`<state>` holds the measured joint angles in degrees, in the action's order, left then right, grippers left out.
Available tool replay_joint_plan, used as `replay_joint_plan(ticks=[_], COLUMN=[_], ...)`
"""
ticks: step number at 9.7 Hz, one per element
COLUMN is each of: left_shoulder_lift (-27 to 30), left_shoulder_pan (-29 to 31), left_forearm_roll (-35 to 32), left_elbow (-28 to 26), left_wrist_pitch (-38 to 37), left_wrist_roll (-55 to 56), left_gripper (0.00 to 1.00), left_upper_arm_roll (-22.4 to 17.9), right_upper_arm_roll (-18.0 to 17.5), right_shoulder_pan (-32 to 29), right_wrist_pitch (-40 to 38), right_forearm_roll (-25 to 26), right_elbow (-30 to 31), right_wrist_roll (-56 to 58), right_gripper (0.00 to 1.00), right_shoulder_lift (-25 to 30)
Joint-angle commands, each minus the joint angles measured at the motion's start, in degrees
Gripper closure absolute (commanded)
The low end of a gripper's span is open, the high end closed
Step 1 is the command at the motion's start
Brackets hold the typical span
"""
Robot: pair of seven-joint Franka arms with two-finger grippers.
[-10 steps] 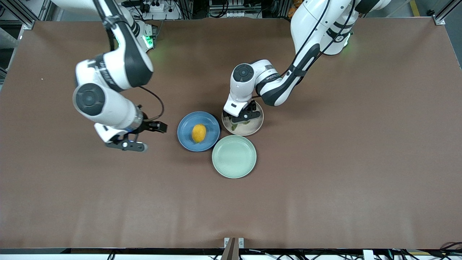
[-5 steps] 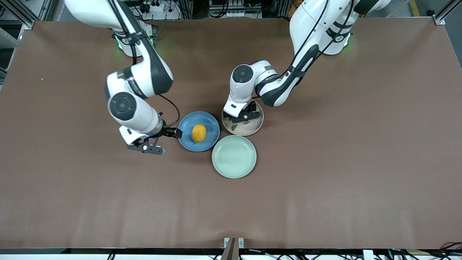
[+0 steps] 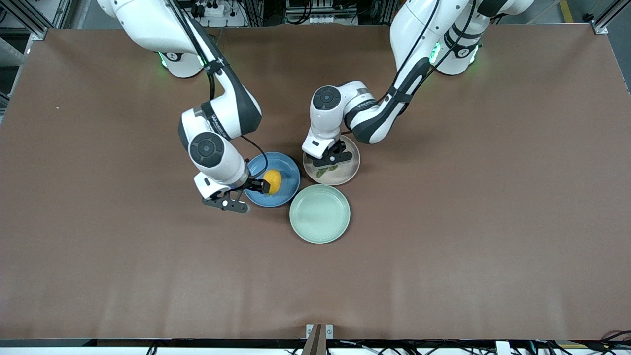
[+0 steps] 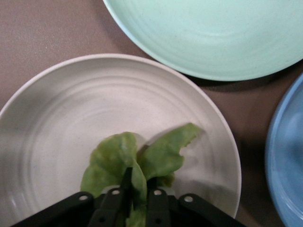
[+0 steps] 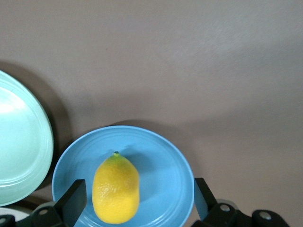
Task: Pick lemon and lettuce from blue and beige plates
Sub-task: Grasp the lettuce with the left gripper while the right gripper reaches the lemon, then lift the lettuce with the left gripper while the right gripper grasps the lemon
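The lemon (image 3: 272, 181) lies on the blue plate (image 3: 286, 170). My right gripper (image 3: 254, 187) is open over the plate's edge toward the right arm's end. In the right wrist view the lemon (image 5: 116, 189) sits on the blue plate (image 5: 165, 175) between the spread fingers (image 5: 71, 203), closer to one. My left gripper (image 3: 328, 160) is low over the beige plate (image 3: 347, 170), shut on the lettuce (image 3: 323, 172). In the left wrist view the fingers (image 4: 156, 203) pinch the green lettuce leaf (image 4: 165, 153) over the beige plate (image 4: 71, 118).
A pale mint-green plate (image 3: 320, 213) sits nearer the front camera, touching both other plates. It also shows in the left wrist view (image 4: 213, 33) and the right wrist view (image 5: 19, 142). Bare brown table lies all around.
My right arm has swung from the right arm's end of the table over to the blue plate, bringing the open gripper to the lemon. My left gripper has stayed on the lettuce, shifting only slightly.
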<state>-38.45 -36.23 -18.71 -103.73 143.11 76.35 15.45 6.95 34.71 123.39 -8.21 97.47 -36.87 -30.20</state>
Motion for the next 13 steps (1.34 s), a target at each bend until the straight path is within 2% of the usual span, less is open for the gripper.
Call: replay_joint_plan(ticks=[1, 2, 4, 7, 9, 13], left_shoulder_lift=[1.6, 2.6, 4.4, 6.3, 7.6, 10.3], left_shoulder_pan=[-0.2, 0.1, 0.2, 3.7, 5.7, 9.5], left_forearm_roll=[-2.1, -2.1, -2.1, -1.7, -1.2, 0.9], left_elbow=[0.4, 0.4, 0.4, 0.6, 1.3, 1.3], left_wrist_pitch=[-0.3, -1.1, -4.1, -6.3, -9.6, -10.9], left_wrist_roll=[2.1, 2.0, 1.4, -1.9, -4.6, -8.6], left_gripper=[1.0, 1.0, 1.0, 1.0, 1.0, 1.0], left_upper_arm_roll=[-0.6, -0.6, -0.6, -0.3, 0.1, 0.1], right_upper_arm_roll=[0.3, 0.3, 0.3, 0.3, 0.3, 0.3], right_shoulder_pan=[1.9, 2.6, 3.3, 4.8, 5.4, 6.6], right_wrist_pitch=[3.2, 6.7, 8.4, 13.3, 14.4, 17.9], right_forearm_roll=[-2.1, -2.2, -2.2, -2.5, -2.6, -3.9], right_elbow=[1.2, 3.2, 4.9, 8.1, 8.4, 8.6], right_wrist_roll=[-1.5, -2.6, -2.6, -4.1, -5.0, -5.3], right_gripper=[0.0, 0.0, 0.0, 0.0, 0.0, 0.0], right_shoulder_lift=[-1.2, -1.4, -1.4, -1.9, -2.7, -4.9])
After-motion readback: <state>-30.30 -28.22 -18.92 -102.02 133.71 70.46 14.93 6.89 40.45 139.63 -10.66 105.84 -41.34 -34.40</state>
